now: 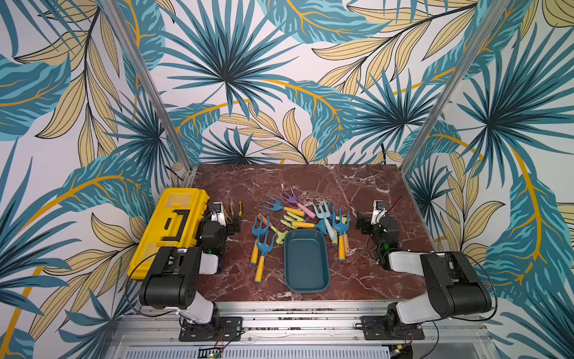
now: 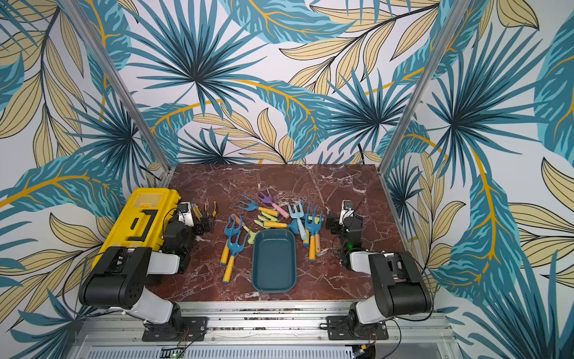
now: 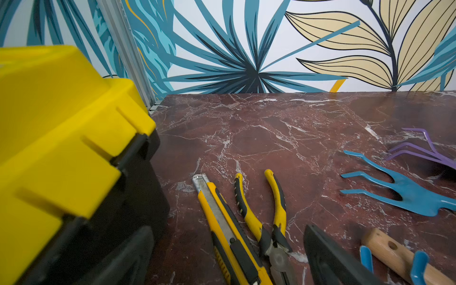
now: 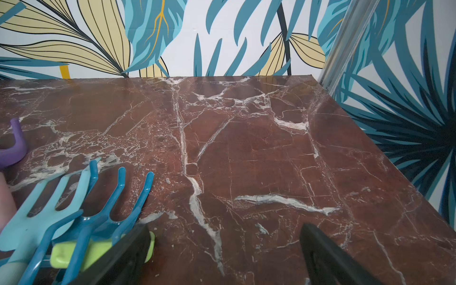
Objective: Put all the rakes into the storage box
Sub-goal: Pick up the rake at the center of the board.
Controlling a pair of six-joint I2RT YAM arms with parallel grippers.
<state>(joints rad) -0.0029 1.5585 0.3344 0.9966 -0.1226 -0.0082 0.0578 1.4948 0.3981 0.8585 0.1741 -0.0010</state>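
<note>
The storage box [image 1: 307,264] [image 2: 274,264], a shallow dark teal tray, lies empty at the table's front middle. Several rakes lie piled behind and beside it: blue ones with yellow handles to its left [image 1: 261,245] and right [image 1: 341,230], a light blue one [image 1: 324,214] and a purple one [image 1: 292,197]. My left gripper [image 1: 232,223] [image 3: 227,244] stands open left of the pile, holding nothing. My right gripper [image 1: 362,225] [image 4: 225,234] stands open right of the pile, over bare table. A dark blue rake head [image 4: 98,217] lies beside one of its fingers.
A big yellow toolbox [image 1: 174,223] sits at the table's left edge, close to my left arm. A yellow utility knife [image 3: 222,222] and yellow-handled pliers [image 3: 276,214] lie on the table under my left gripper. The red marble table [image 1: 357,186] ends at patterned walls.
</note>
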